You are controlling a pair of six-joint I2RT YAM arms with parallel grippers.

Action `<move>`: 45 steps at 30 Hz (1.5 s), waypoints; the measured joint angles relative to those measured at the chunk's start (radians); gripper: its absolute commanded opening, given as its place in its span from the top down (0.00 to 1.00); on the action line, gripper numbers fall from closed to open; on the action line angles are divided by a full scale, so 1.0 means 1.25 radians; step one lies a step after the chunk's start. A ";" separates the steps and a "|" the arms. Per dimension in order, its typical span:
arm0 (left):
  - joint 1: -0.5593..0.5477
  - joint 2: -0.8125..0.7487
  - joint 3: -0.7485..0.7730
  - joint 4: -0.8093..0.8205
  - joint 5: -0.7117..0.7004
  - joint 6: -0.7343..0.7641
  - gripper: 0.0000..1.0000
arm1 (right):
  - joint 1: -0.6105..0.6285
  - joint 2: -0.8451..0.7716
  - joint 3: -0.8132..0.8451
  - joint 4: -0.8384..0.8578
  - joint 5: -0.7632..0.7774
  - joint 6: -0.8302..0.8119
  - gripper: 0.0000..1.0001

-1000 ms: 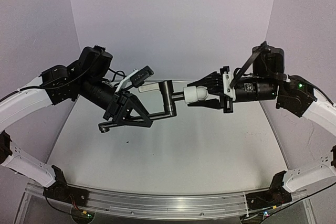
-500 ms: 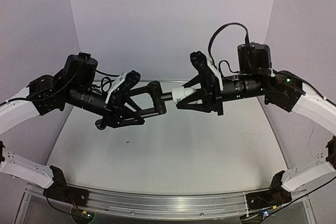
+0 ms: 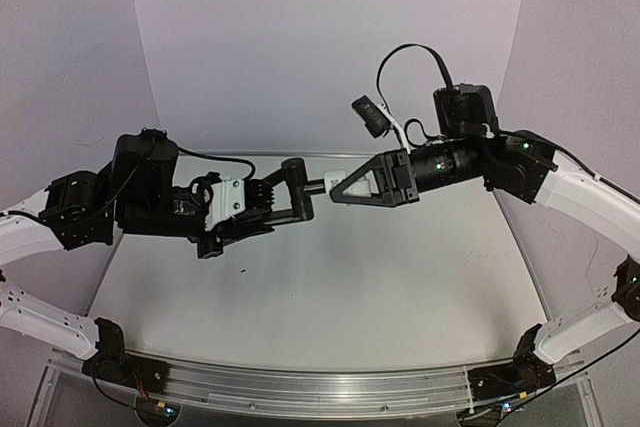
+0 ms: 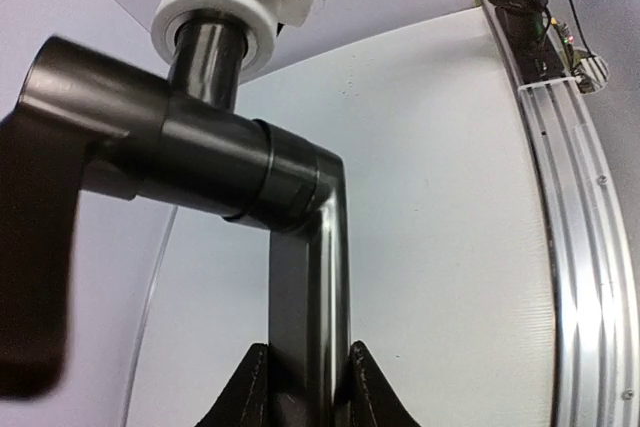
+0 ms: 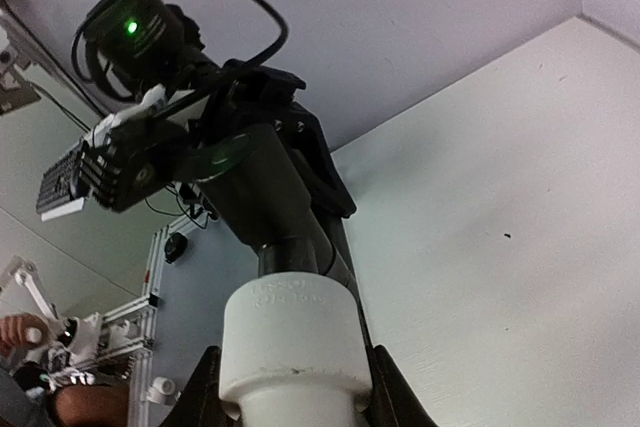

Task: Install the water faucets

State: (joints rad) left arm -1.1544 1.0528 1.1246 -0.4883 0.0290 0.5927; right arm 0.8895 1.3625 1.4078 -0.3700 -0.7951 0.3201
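The black faucet pipe (image 3: 297, 190) with its bent crank end is held in mid-air above the table's back middle. My left gripper (image 3: 262, 199) is shut on its straight spout, seen as a dark bar (image 4: 308, 327) between the jaws in the left wrist view. The white plastic fitting (image 3: 365, 183) sits on the pipe's short stub. My right gripper (image 3: 352, 185) is shut on the fitting (image 5: 290, 342), with the pipe body (image 5: 265, 187) rising out of it. The fitting also shows in the left wrist view (image 4: 235, 2).
The white tabletop (image 3: 330, 287) lies below both arms. An aluminium rail (image 3: 300, 387) runs along the near edge, also in the left wrist view (image 4: 575, 247). Purple walls (image 3: 330, 37) close the back and sides.
Both arms rolled. The left gripper with the pipe turned and shifted left; the right gripper rotated on the fitting, its camera swinging up and left. Pipe and fitting stay joined.
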 measured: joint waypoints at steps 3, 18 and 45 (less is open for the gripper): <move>-0.003 -0.003 -0.007 0.021 -0.028 0.033 1.00 | -0.021 0.012 -0.001 0.013 -0.023 0.087 0.47; 0.019 -0.005 -0.006 0.016 0.056 -0.156 1.00 | -0.028 -0.033 0.044 0.018 0.063 -0.221 0.02; 0.061 0.052 0.070 -0.092 0.318 -0.322 1.00 | 0.047 -0.168 -0.115 -0.059 0.240 -1.374 0.28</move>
State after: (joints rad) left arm -1.0786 1.1183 1.2116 -0.6027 0.4271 0.1898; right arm 0.9481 1.1528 1.2646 -0.4440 -0.4950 -1.3979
